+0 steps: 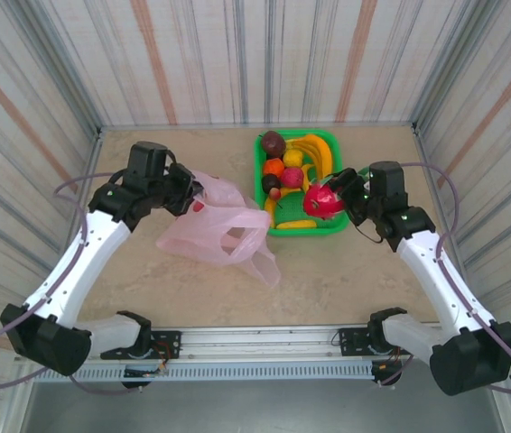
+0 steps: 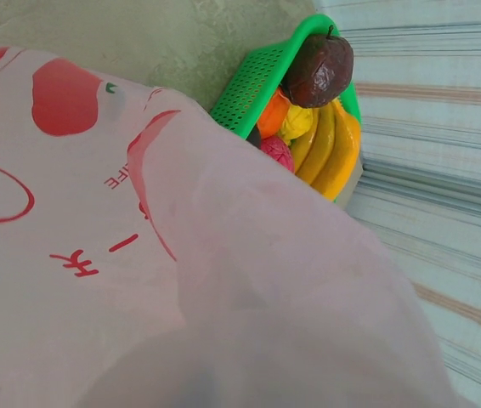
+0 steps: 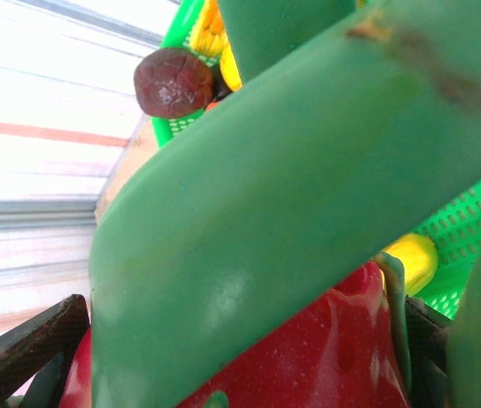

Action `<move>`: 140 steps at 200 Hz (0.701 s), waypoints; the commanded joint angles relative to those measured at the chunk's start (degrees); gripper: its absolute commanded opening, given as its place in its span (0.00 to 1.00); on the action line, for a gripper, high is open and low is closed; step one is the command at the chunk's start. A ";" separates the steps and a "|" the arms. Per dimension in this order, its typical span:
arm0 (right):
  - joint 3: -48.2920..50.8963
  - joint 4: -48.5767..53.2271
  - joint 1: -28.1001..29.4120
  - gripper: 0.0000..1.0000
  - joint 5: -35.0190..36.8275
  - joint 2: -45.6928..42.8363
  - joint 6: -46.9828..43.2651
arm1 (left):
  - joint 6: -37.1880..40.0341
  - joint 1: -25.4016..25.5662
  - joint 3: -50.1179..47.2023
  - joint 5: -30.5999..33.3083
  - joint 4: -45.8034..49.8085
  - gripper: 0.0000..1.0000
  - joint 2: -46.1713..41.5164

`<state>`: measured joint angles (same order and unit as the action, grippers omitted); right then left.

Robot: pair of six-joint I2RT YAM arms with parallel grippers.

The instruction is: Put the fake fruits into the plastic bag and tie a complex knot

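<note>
Gripping the dragon fruit, the right gripper has its jaws spread wide around the red body. The top view places the fruit over the near right part of the green mesh basket; whether it is lifted clear of the other fruits cannot be told. The right wrist view shows what the top view cannot: a dark finger against the red skin, and a green scale crossing the lens.

The left gripper has its jaws pressed together on the upper edge of the plastic bag, which hangs crumpled above the table just left of the basket. In the left wrist view the pink film, with red prints, drapes over the fingers. Beyond it sit a dark purple fruit, bananas and an orange in the basket.
</note>
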<state>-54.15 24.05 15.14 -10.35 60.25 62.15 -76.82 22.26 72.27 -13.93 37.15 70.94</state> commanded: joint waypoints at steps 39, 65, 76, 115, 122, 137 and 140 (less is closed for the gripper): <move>-2.64 -1.38 9.51 0.70 3.55 -3.20 2.27 | 1.02 0.20 2.19 -0.55 -0.61 0.00 1.37; -3.87 -0.97 15.70 0.70 6.41 -4.33 2.36 | 2.43 -0.22 1.01 -0.47 0.23 0.00 0.06; -4.40 -0.85 18.62 0.70 8.04 -4.90 2.36 | 3.21 -0.48 0.69 -0.23 0.92 0.00 -0.66; -5.84 -1.32 28.33 0.70 12.98 -4.93 2.53 | 5.29 -1.25 -0.34 -0.21 2.31 0.00 -2.77; -6.11 -1.87 30.01 0.70 13.97 -4.82 2.61 | 5.52 -1.26 -0.38 -0.27 2.45 0.00 -2.96; -6.95 -2.61 33.57 0.70 15.85 -4.15 2.62 | 5.54 -1.25 -0.46 -0.64 2.58 0.00 -3.10; -7.13 -2.74 34.18 0.70 16.19 -4.02 2.62 | 5.54 -1.26 -0.46 -0.68 2.58 0.00 -3.09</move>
<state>-57.98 24.95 45.06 0.60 56.64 63.46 -73.23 21.34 72.58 -14.06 37.93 69.04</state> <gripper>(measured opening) 0.906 0.043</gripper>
